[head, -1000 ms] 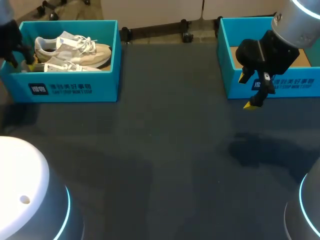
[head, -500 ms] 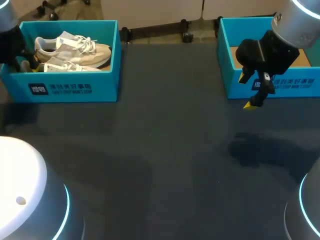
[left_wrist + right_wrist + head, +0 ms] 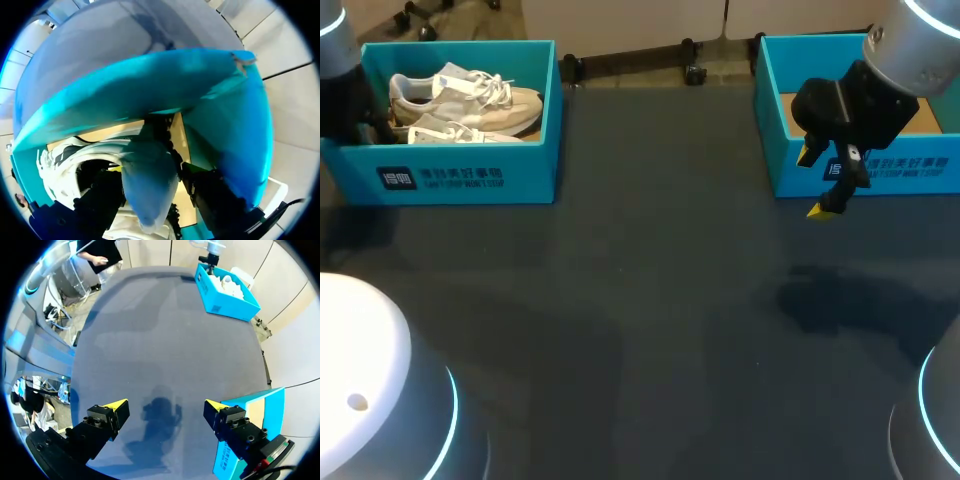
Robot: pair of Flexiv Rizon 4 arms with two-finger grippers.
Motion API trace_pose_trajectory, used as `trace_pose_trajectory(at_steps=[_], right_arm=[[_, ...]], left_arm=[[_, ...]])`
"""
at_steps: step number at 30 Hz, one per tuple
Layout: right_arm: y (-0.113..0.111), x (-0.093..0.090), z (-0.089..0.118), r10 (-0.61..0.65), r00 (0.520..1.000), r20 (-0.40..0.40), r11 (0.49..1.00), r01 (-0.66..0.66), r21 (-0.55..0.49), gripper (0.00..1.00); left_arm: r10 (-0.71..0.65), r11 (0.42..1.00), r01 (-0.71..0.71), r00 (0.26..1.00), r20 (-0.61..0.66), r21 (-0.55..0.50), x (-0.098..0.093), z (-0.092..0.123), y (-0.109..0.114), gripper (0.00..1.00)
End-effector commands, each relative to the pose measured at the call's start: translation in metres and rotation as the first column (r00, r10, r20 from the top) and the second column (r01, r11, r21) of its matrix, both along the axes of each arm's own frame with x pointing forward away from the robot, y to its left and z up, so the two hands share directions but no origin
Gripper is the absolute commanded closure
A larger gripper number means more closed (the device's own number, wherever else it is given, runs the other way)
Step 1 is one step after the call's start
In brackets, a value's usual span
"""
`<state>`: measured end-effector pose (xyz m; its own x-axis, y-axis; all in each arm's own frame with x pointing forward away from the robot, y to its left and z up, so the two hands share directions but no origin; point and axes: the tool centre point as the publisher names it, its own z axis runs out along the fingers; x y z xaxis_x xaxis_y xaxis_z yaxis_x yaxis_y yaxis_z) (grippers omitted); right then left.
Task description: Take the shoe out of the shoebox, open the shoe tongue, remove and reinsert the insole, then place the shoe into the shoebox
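Note:
Two white and grey sneakers (image 3: 465, 100) lie in the blue shoebox (image 3: 460, 178) at the table's far left. My left arm's black wrist (image 3: 342, 100) hangs over that box's left end and hides its fingertips in the head view. In the left wrist view, my left gripper (image 3: 150, 172) is down inside the shoebox (image 3: 150, 85). One shoe's grey heel (image 3: 147, 185) stands between its black fingers, which press on it from both sides. My right gripper (image 3: 814, 182) hovers open and holds nothing, in front of the second blue box (image 3: 770, 110).
The second blue box at the far right shows a bare brown bottom (image 3: 800, 110). Dark table (image 3: 650, 300) spreads between and in front of the two boxes. From the right wrist, the shoebox with the shoes (image 3: 225, 295) is far ahead, and the second box (image 3: 250, 410) is beside my right gripper (image 3: 165, 405).
My left arm has moved further in over the shoebox's left end, and its fingers have drawn in on the shoe's heel. The right arm and both shoes are unmoved.

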<state>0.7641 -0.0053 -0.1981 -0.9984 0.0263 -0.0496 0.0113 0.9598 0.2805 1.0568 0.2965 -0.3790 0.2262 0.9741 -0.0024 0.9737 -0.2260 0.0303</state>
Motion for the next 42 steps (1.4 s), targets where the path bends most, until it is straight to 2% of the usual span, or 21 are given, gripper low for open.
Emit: trace_pose_trajectory(at_steps=[1,4,6,8,9,10,21,32,34,42], right_arm=[[0.001,0.001,-0.001,0.0,1.0,-0.001,1.0,0.0,-0.003,0.0],[0.001,0.001,-0.001,0.0,1.0,-0.001,1.0,0.0,-0.003,0.0],[0.001,0.001,-0.001,0.0,1.0,-0.001,1.0,0.0,-0.003,0.0],[0.001,0.001,-0.001,0.0,1.0,-0.001,1.0,0.0,-0.003,0.0],[0.001,0.001,-0.001,0.0,1.0,-0.001,1.0,0.0,-0.003,0.0],[0.001,0.001,-0.001,0.0,1.0,-0.001,1.0,0.0,-0.003,0.0],[0.001,0.001,-0.001,0.0,1.0,-0.001,1.0,0.0,-0.003,0.0],[0.001,0.001,-0.001,0.0,1.0,-0.001,1.0,0.0,-0.003,0.0],[0.001,0.001,-0.001,0.0,1.0,-0.001,1.0,0.0,-0.003,0.0],[0.001,0.001,-0.001,0.0,1.0,-0.001,1.0,0.0,-0.003,0.0]], left_arm=[[-0.001,1.0,0.001,1.0,-0.002,0.006,0.001,-0.005,0.001,0.51],[-0.002,1.0,0.002,1.0,-0.005,0.01,0.0,-0.004,0.002,0.61],[-0.006,1.0,0.006,1.0,-0.005,0.013,0.0,-0.003,0.002,0.74],[-0.017,1.0,0.017,1.0,-0.012,0.025,0.0,-0.003,0.002,0.82],[-0.018,0.999,0.019,1.0,-0.012,0.027,0.0,-0.002,0.002,0.95],[-0.025,0.999,0.025,1.0,-0.017,0.028,0.0,-0.002,0.002,1.0],[-0.075,0.996,0.077,0.996,-0.042,0.047,-0.001,0.029,0.003,1.0],[-0.06,0.995,0.063,0.997,-0.047,0.071,0.008,0.084,0.009,1.0],[-0.05,0.995,0.053,0.998,-0.037,0.084,0.012,0.1,0.01,1.0],[-0.054,0.994,0.06,0.996,-0.067,0.09,0.023,0.132,0.01,1.0]])
